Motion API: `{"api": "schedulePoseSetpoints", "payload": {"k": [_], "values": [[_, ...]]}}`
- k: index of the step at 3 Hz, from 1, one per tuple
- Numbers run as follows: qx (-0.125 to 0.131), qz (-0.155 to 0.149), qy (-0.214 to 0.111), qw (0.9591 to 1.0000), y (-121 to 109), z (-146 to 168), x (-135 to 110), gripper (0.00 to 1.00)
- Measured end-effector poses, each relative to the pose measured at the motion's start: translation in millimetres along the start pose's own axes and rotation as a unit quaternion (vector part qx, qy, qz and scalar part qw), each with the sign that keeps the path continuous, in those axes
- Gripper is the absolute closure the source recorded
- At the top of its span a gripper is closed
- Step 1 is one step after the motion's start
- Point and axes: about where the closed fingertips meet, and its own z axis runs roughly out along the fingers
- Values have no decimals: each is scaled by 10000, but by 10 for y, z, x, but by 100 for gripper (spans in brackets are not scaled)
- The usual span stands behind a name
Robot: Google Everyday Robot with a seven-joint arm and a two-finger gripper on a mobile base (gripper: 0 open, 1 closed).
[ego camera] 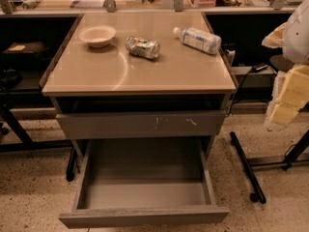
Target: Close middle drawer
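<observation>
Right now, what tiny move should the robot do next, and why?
Probably swing the gripper down and left to the plain front of the middle drawer. That drawer stands pulled far out, its grey inside showing, while the gripper hangs off at the right edge, far from it.

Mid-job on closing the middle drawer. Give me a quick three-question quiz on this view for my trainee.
1. True or false: the middle drawer is pulled out and holds nothing.
2. Which thing lies between the bowl and the bottle on the cabinet top? A) can B) cup C) sponge
3. Fill in: the gripper is at the picture's ____ edge, apart from the drawer.
Key: 1 true; 2 A; 3 right.
</observation>
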Motion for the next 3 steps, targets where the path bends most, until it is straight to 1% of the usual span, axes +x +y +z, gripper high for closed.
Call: {"api": "schedulePoseSetpoints", "payload": {"k": [1, 2, 3], "values": [[4, -9, -59, 10000, 17, 38, 10, 0], [-166, 20, -230, 9996, 117, 374, 127, 0], [-421, 75, -317, 9986, 309, 1029, 374, 18]]}}
